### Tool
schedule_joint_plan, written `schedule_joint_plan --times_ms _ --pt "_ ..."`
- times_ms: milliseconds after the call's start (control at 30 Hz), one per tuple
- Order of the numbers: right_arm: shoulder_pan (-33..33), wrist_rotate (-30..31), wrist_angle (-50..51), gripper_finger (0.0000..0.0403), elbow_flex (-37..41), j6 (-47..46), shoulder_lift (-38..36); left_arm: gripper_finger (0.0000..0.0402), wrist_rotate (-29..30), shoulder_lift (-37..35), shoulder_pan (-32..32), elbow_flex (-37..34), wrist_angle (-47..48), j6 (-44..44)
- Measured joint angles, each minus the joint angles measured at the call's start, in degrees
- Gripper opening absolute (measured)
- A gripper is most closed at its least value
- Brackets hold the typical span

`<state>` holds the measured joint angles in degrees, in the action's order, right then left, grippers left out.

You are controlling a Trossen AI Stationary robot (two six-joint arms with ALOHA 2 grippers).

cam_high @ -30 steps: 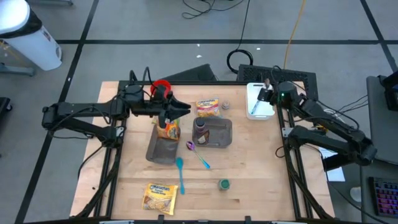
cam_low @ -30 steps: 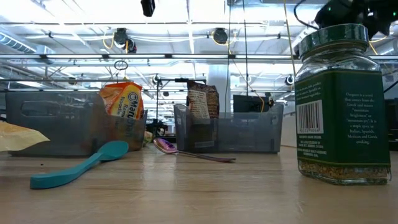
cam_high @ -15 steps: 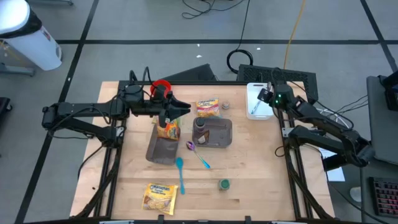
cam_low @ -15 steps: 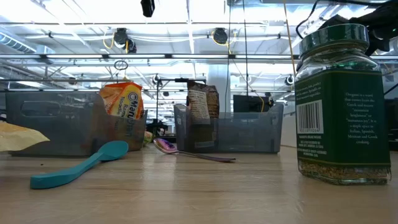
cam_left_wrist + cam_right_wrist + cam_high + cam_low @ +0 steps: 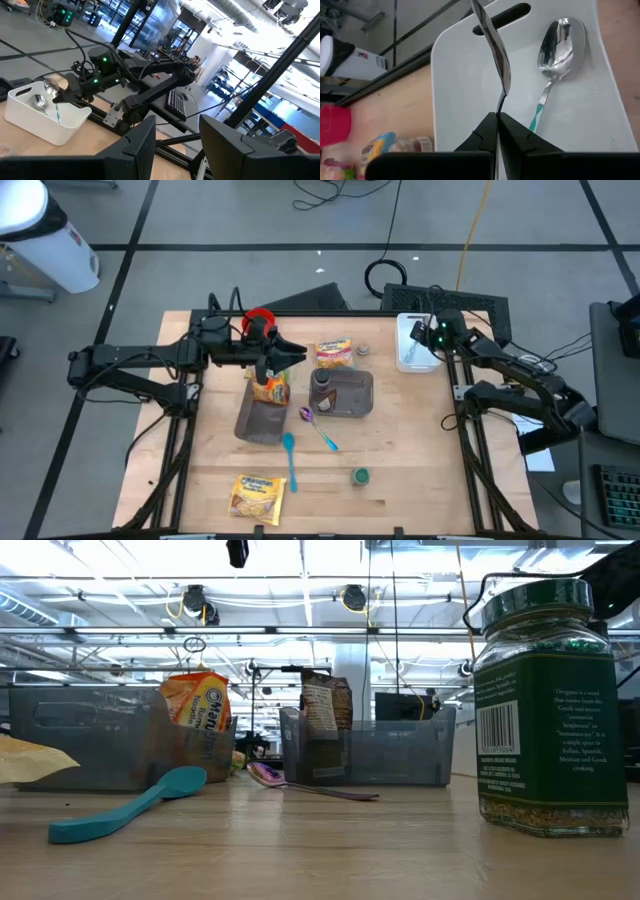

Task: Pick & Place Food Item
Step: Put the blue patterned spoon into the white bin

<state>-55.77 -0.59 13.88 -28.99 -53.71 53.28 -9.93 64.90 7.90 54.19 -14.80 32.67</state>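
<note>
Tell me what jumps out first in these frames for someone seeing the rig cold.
In the low view, the green-labelled spice jar looms closest at the table's near edge, with a teal spoon lying to its left. From above, the left pincer hangs over an orange snack packet standing in the left grey bin. At the far right corner, the right pincer is shut on a thin utensil over the white tray, beside a metal spoon.

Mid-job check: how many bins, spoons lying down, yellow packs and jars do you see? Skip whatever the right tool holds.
Bins: 3 (grey bin, second grey bin, white bin)
Spoons: 3 (teal spoon, purple spoon, silver spoon)
Yellow packs: 3 (binned pack, far pack, near pack)
Jars: 2 (green jar, small far jar)
Total: 11
Skipped: thin piece in right tool
</note>
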Motion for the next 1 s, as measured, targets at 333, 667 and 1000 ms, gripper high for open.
schedule_joint_plan --times_ms 333,667,1000 --pt "-2.18 -2.77 -0.95 0.0 0.0 -1.18 4.69 0.0157 0.08 0.0 0.0 0.0 0.02 -0.35" --pt "-4.43 -6.88 -0.99 0.0 0.0 -0.94 7.54 0.0157 1.74 0.0 0.0 0.0 0.02 -0.64" --pt "-4.66 -7.01 -1.87 0.0 0.0 -0.92 7.73 0.0157 2.49 0.0 0.0 0.0 0.02 -0.64"
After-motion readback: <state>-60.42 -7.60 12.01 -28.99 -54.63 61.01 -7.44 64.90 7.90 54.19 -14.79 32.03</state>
